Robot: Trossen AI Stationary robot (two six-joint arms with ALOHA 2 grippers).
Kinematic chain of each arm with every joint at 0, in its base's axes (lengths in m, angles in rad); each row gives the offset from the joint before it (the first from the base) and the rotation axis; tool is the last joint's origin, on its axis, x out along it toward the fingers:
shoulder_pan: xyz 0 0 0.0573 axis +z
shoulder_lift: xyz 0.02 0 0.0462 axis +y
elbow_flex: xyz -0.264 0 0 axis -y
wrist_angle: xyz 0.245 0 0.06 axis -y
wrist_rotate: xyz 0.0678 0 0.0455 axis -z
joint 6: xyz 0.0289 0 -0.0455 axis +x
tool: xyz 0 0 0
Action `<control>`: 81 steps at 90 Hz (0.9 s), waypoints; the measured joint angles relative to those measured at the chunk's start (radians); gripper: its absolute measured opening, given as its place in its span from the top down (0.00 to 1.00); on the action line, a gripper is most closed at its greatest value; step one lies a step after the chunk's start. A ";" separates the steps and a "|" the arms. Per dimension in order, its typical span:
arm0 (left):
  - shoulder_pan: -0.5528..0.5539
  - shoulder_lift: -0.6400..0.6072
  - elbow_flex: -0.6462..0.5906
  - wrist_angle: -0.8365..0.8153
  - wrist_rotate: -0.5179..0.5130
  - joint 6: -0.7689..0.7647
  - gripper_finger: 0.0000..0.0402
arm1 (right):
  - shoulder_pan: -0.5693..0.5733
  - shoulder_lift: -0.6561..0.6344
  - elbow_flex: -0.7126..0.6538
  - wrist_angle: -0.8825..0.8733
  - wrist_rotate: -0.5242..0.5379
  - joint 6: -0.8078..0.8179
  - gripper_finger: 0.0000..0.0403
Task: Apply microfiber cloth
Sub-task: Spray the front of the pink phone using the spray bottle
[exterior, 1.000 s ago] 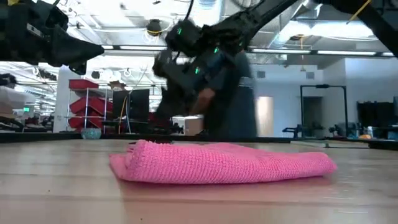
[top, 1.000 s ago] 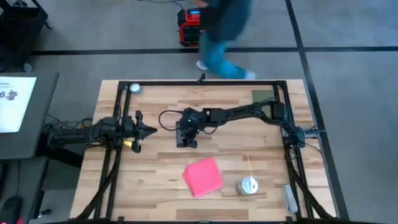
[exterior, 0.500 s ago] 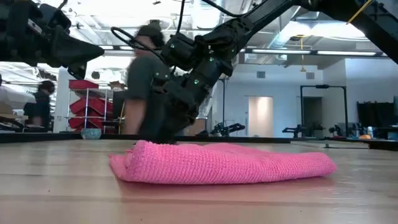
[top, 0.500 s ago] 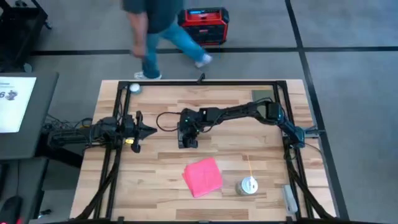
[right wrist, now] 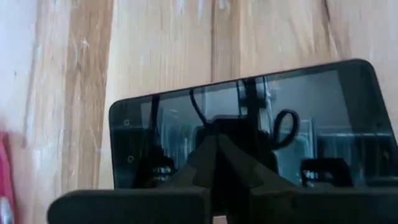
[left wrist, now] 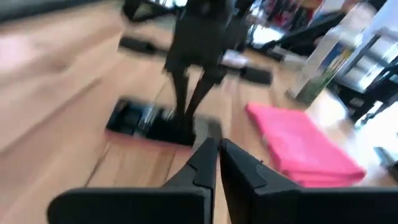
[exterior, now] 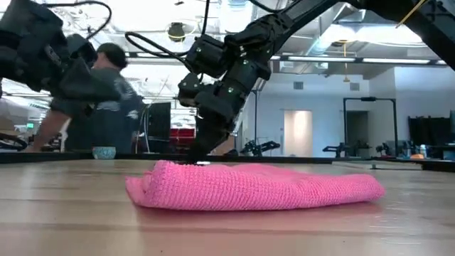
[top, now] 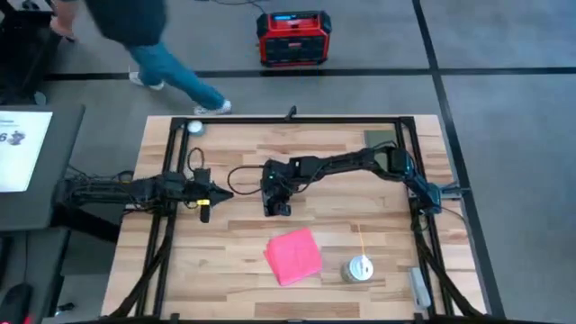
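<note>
Cloth [top: 293, 256] lies folded and untouched on the table's [top: 225, 261] near half, both claws clenched on nothing — right gripper [top: 278, 208] on the phone [right wrist: 249, 124], left gripper [top: 225, 192] beside it — either should open wide and pinch one edge.

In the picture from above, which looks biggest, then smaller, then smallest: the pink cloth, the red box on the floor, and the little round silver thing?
1. Red box, though it sits lower on the floor, so this is unsure.
2. Pink cloth, nearly as big.
3. Round silver thing, clearly smallest.
</note>
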 joint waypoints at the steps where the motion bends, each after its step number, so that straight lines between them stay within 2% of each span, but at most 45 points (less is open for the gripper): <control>1: 0.000 0.009 -0.001 0.005 -0.003 0.000 1.00 | 0.000 -0.006 -0.005 0.000 0.004 0.000 1.00; 15: 0.000 0.123 -0.001 0.102 -0.073 -0.046 1.00 | -0.002 -0.091 -0.101 0.014 0.016 0.020 1.00; 27: 0.000 0.216 -0.001 0.141 -0.101 -0.151 1.00 | -0.002 -0.141 -0.176 0.063 0.041 0.053 1.00; 42: 0.000 0.337 0.000 0.251 -0.100 -0.248 1.00 | 0.018 -0.167 -0.187 0.096 0.065 0.063 1.00; 55: 0.000 0.432 0.001 0.413 -0.085 -0.307 0.99 | 0.037 -0.223 -0.186 0.110 0.078 0.058 1.00; 67: 0.000 0.516 0.003 0.539 -0.078 -0.338 0.93 | 0.058 -0.294 -0.184 0.045 0.165 0.034 1.00; 81: 0.000 0.628 0.004 0.582 -0.085 -0.414 0.81 | 0.056 -0.370 -0.194 -0.129 0.283 0.038 1.00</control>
